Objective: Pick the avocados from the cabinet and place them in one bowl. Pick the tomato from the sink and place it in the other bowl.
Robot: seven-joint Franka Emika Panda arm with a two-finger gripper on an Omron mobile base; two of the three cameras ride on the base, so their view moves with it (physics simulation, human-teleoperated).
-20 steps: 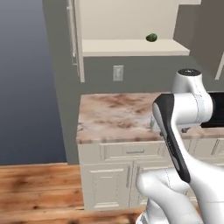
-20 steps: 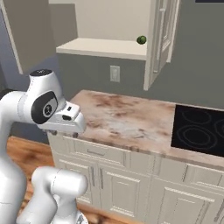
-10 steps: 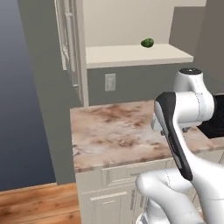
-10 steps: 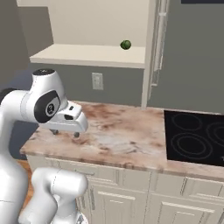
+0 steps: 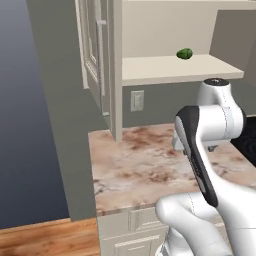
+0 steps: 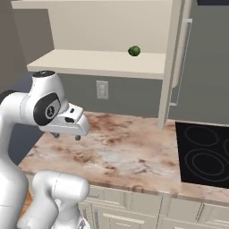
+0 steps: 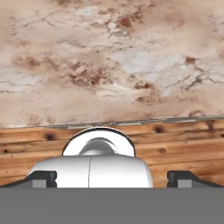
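One dark green avocado (image 5: 184,53) (image 6: 134,51) lies on the cream shelf of the open cabinet (image 5: 170,70) (image 6: 89,62), above the counter. The cabinet's panelled door (image 5: 95,50) (image 6: 179,58) stands swung out. My gripper (image 6: 67,135) (image 7: 112,178) hangs open and empty over the marble counter, well below the shelf and to the left of the avocado in the right base view. In the hand view its fingertips (image 7: 41,177) stand far apart, pointing down at the counter's front edge and the wooden floor.
The marble counter (image 6: 120,152) (image 5: 140,165) runs under the cabinet, with cream drawers (image 6: 134,210) below it. A black cooktop (image 6: 203,154) lies at its right end. A wall outlet (image 6: 102,89) sits under the shelf. Wooden floor (image 5: 40,240) lies to the left.
The base has driven, so both base views have shifted and the cabinet and counter look closer. The arm keeps its pose and the gripper stays open.
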